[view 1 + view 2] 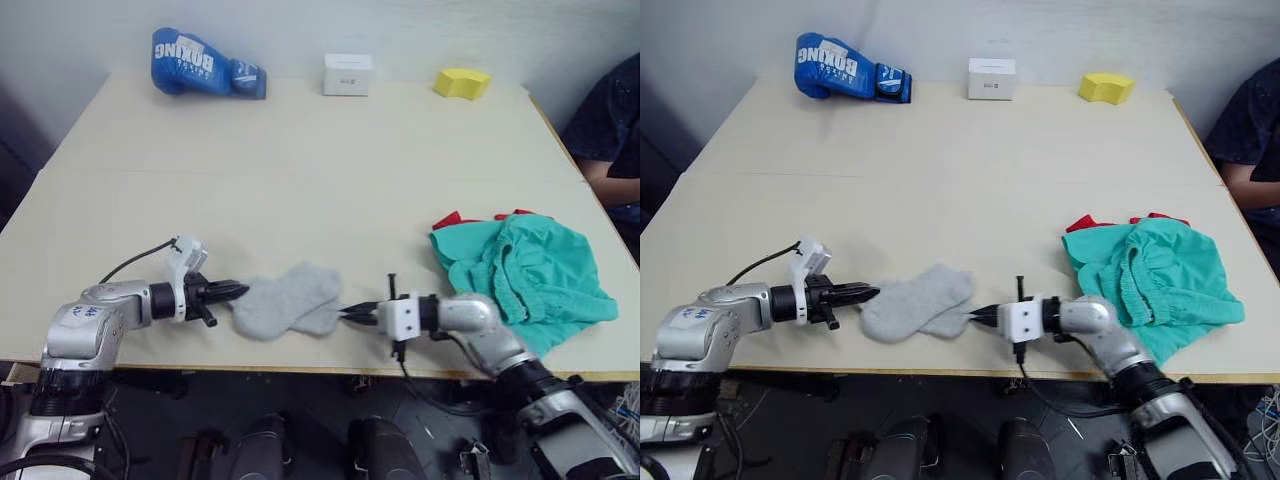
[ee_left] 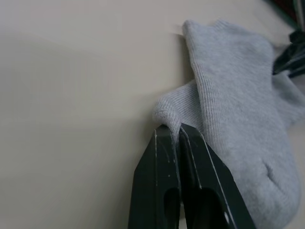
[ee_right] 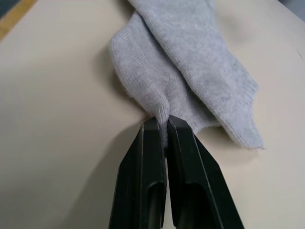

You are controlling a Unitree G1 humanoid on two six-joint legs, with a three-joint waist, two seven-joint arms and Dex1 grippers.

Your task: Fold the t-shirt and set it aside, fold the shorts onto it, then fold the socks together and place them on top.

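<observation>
Socks [image 1: 287,300]: lain overlapped at the near table edge, between the two grippers; one end is pinched by each, judged so the pair can be stretched and folded together.
Left gripper [image 1: 238,290]: seen from the head view at the socks' left end, fingers brought together on grey cloth.
Right gripper [image 1: 352,314]: seen at the socks' right end, fingers likewise closed on a sock edge.
Shorts [image 1: 525,270]: piled to the right of the socks, well apart from them, spread over the t-shirt [image 1: 453,218], of which only red slivers are shown at the far edge; the shorts lie crumpled, not folded.
Table [image 1: 300,170]: a blue boxing glove [image 1: 205,65], a white box [image 1: 347,73] and a yellow block [image 1: 462,82] are lined along the edge far from the socks.
Person [image 1: 612,130]: seated beyond the shorts, at the table's right side.
Left wrist view: a raised nub of sock is shown clamped between the fingertips [image 2: 164,143], a detail not resolved from the head; the other gripper's dark tips are glimpsed past the socks.
Right wrist view: a bunched fold of the lower sock's ribbed edge is shown gripped between the fingertips [image 3: 152,131], and the two socks are seen crossing, one laid over the other.
</observation>
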